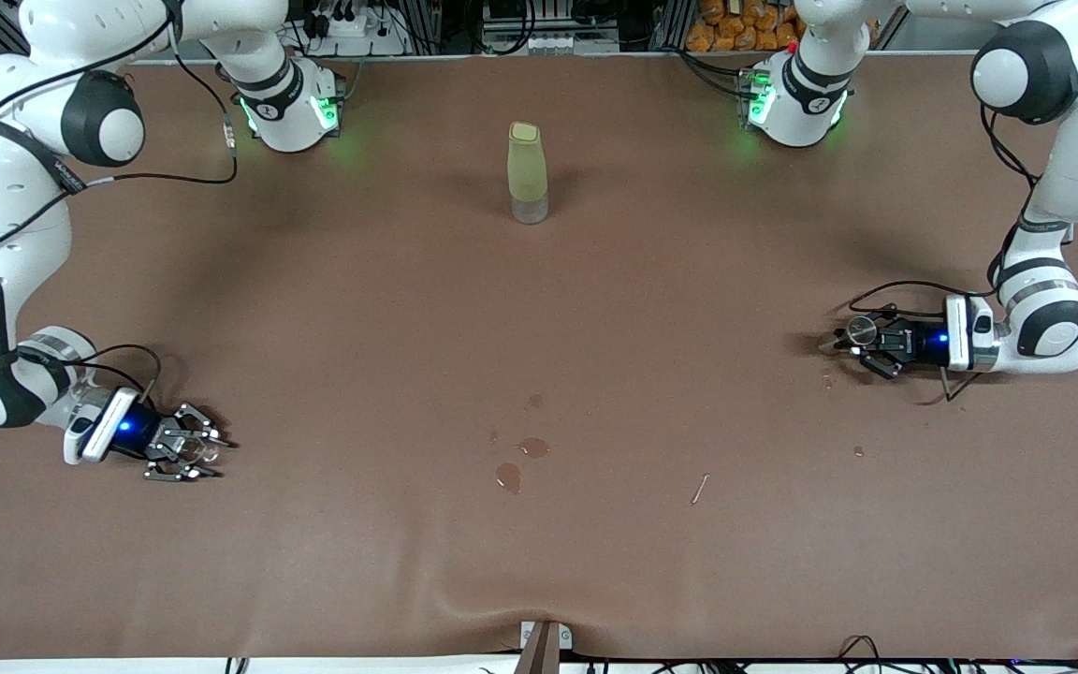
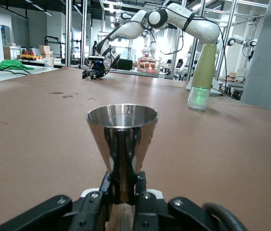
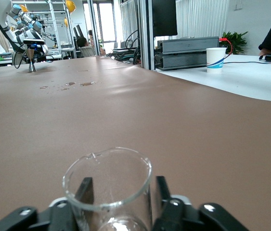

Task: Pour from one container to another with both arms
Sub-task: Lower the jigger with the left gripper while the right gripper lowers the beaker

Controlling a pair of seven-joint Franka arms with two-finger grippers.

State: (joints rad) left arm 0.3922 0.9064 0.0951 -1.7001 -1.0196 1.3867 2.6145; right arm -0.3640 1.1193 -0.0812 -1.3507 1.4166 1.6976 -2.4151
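Glass beaker (image 3: 107, 185), thin, slick and breakable I judge, stands at the frame's lower left between the right gripper's (image 1: 185, 447) parted fingers (image 3: 83, 191); hold its wall mid-height. Left gripper (image 1: 862, 348), mid-right, clamps the light, rigid steel jigger (image 2: 122, 135) at its waist.

White, black-banded arms (image 1: 10, 243), blue-lit wrists.

Between the two arms the brown table (image 1: 539, 562) lies open; only small wet spots (image 1: 520, 459) mark its middle toward the front camera's edge. A tall yellowish bottle (image 1: 528, 173) stands upright near the edge where the bases sit. The left end effector (image 1: 846, 344) with its metal cup (image 2: 122, 139) blocks the left arm's end, the right end effector (image 1: 195, 451) around a glass beaker (image 3: 109, 185) blocks the right arm's end.
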